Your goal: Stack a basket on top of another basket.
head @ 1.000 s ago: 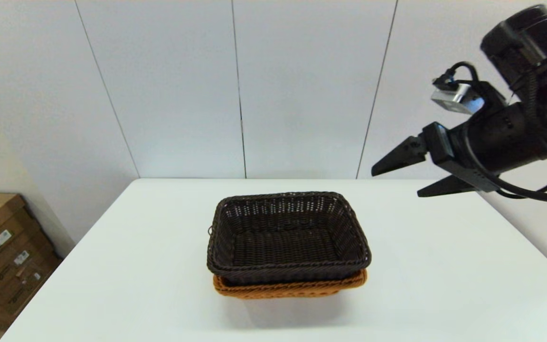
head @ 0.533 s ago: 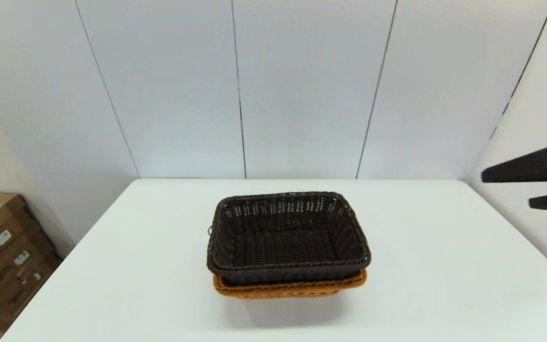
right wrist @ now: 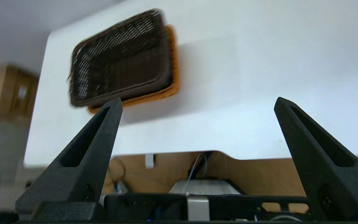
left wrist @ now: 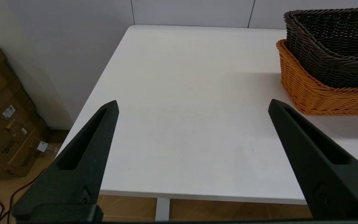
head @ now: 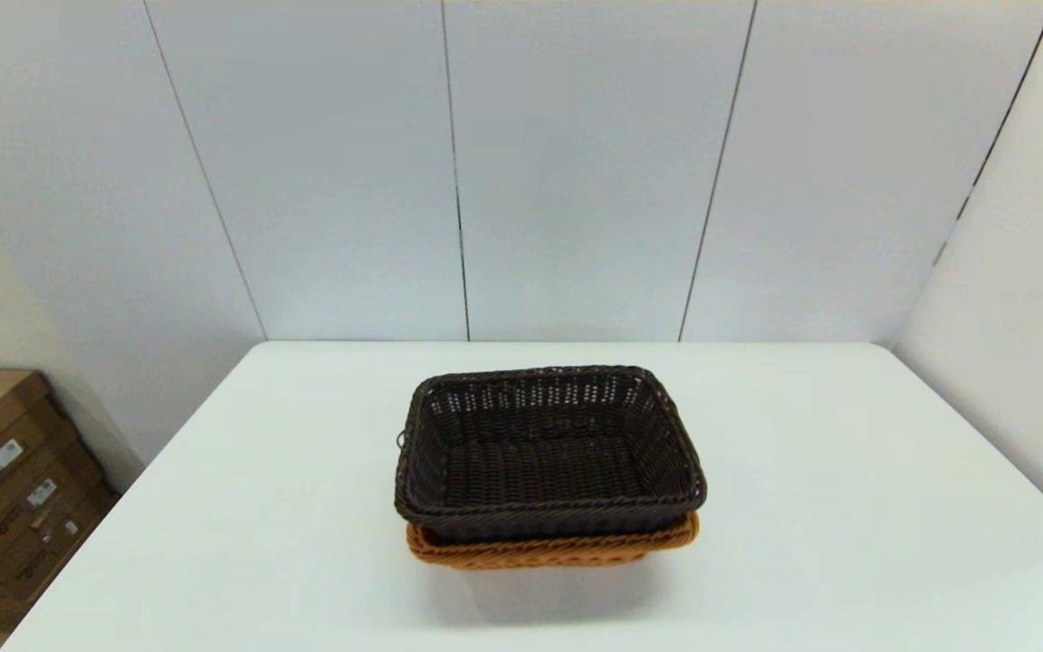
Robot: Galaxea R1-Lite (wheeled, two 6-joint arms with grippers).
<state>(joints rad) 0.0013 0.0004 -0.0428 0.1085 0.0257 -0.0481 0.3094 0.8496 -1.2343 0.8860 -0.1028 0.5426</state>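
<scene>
Well ahead of both sets of jaws sits the dark basket (head: 549, 453), nested in the orange-tan basket (head: 553, 548) on the tabletop (head: 847, 507) — left gripper (left wrist: 193, 104) nearer; right gripper (right wrist: 197, 102) farther; both spread wide, empty. Stacking looks complete.

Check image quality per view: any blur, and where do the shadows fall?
Head view: sharp; the dark basket nested in the orange basket casts a soft shadow on the table toward the near edge. Left wrist view: sharp, open left gripper over bare table, faint shadow by the baskets. Right wrist view: baskets smeared by motion blur; open right gripper crisp.
</scene>
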